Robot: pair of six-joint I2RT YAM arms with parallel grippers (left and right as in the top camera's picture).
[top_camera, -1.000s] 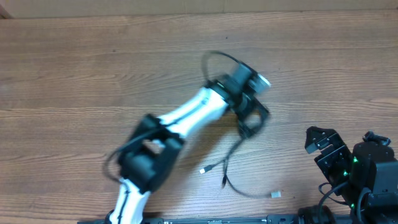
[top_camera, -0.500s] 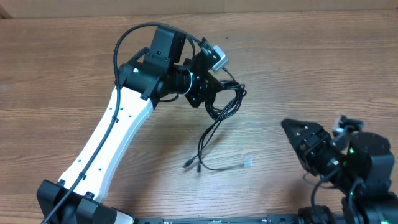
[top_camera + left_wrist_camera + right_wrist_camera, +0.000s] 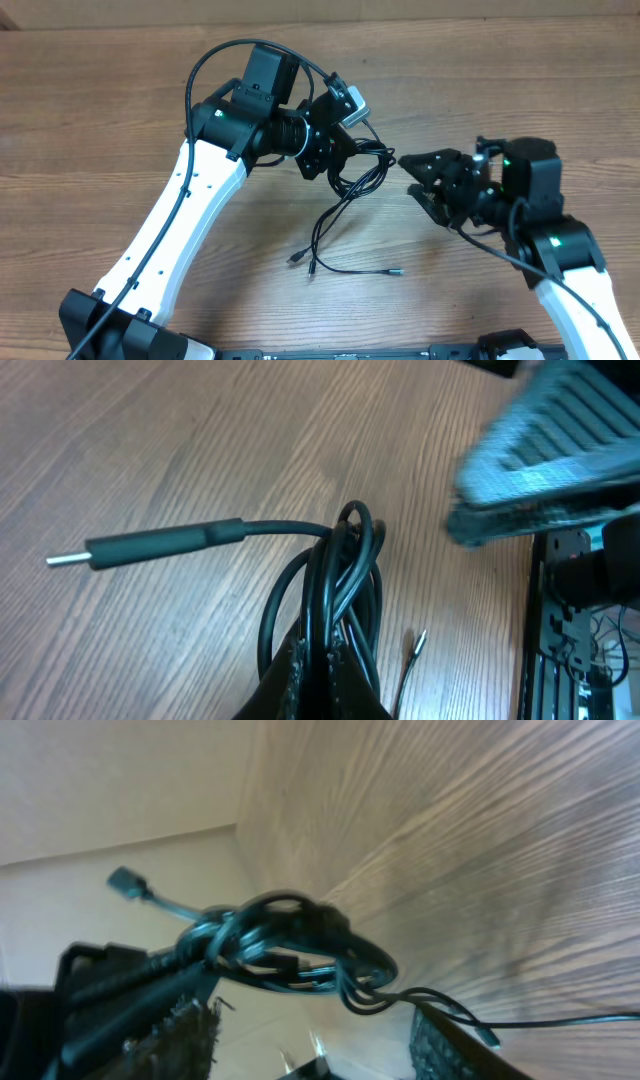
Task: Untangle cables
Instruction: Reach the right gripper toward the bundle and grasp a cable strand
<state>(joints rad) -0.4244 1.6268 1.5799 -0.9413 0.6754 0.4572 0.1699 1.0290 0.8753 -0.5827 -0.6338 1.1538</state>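
Note:
The cables point(image 3: 362, 166) form a black knotted bundle held up above the table, and my left gripper point(image 3: 335, 160) is shut on it. Loose strands hang down to the wood and end in small plugs point(image 3: 398, 270). In the left wrist view my left gripper point(image 3: 325, 680) pinches the cables point(image 3: 345, 575), and one silver-tipped plug point(image 3: 150, 546) sticks out to the left. My right gripper point(image 3: 408, 177) sits just right of the bundle, pointing at it. In the right wrist view my right gripper point(image 3: 310, 1040) is open, with the cables point(image 3: 285, 945) ahead of its fingertips.
Wooden table point(image 3: 120, 90) all round. The left arm's white link point(image 3: 170, 230) slants from the bottom left up to the middle. The right arm point(image 3: 560, 250) comes in from the bottom right. A thicker black wire point(image 3: 205, 60) loops over the left arm.
My right gripper has swung in from the lower right to beside the bundle, its jaws narrowing. The left arm raised the cables earlier and has since held nearly still.

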